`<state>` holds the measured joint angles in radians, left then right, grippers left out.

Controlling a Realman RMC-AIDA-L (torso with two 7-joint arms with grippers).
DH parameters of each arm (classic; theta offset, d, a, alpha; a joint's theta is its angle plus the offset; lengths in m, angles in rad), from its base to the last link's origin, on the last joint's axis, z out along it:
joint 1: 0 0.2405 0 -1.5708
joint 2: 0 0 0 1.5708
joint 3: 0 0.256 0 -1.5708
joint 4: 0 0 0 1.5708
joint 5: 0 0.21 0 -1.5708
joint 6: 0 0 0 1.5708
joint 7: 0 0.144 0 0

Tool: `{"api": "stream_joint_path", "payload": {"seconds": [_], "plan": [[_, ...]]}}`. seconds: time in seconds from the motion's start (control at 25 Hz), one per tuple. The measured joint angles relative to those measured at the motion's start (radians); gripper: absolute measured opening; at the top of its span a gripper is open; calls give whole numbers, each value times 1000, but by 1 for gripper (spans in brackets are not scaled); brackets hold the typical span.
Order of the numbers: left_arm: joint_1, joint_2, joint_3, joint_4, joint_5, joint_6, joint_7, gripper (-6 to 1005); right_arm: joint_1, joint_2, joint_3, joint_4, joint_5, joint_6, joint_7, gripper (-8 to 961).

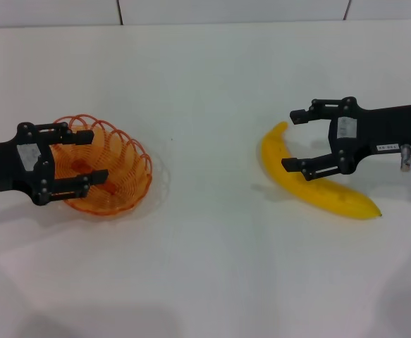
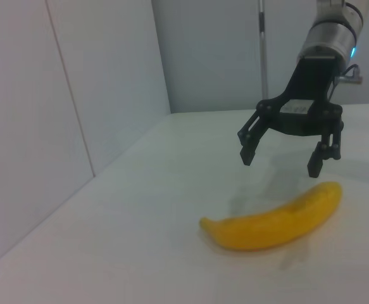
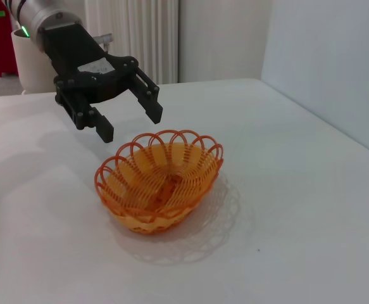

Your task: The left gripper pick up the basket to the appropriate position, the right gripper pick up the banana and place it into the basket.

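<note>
The orange wire basket [image 1: 113, 172] stands on the white table at the left; it also shows in the right wrist view [image 3: 162, 183]. My left gripper [image 1: 98, 156] is open and hovers over the basket's left rim without touching it; the right wrist view shows it [image 3: 131, 125] just above the rim. The yellow banana [image 1: 321, 190] lies on the table at the right; it also shows in the left wrist view [image 2: 273, 223]. My right gripper [image 1: 290, 141] is open and empty, a little above the banana's middle; in the left wrist view it [image 2: 280, 163] hangs clear of the banana.
The white table [image 1: 205, 267] stretches between basket and banana and toward the front. A white panelled wall [image 1: 191, 10] runs along the table's far edge.
</note>
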<state>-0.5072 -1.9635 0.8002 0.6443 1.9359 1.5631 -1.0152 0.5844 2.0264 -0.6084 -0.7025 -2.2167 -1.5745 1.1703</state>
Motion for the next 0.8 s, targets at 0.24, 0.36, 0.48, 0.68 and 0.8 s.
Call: {"api": "stream_joint_path", "payload": {"seconds": [0.24,0.36,0.48,0.68,0.8], "plan": [[2,-2,-1,0,0,0,5,680,0,0,-1,0,0,1,0,905],[2,-2,-1,0,-3,0,3,679,0,1,-1,0,0,1,0,905],[0,-4,-33,19,-20,0,-67,678,-1,1,-1,0,0,2,0,905],[-2,-3,-131,151,-16,-12,-333,680,-1,2,-1,0,0,2,0,905],[-11,14,-135,216,22,-54,-536,680,-1,2,-1,0,0,2,2,904]]}}
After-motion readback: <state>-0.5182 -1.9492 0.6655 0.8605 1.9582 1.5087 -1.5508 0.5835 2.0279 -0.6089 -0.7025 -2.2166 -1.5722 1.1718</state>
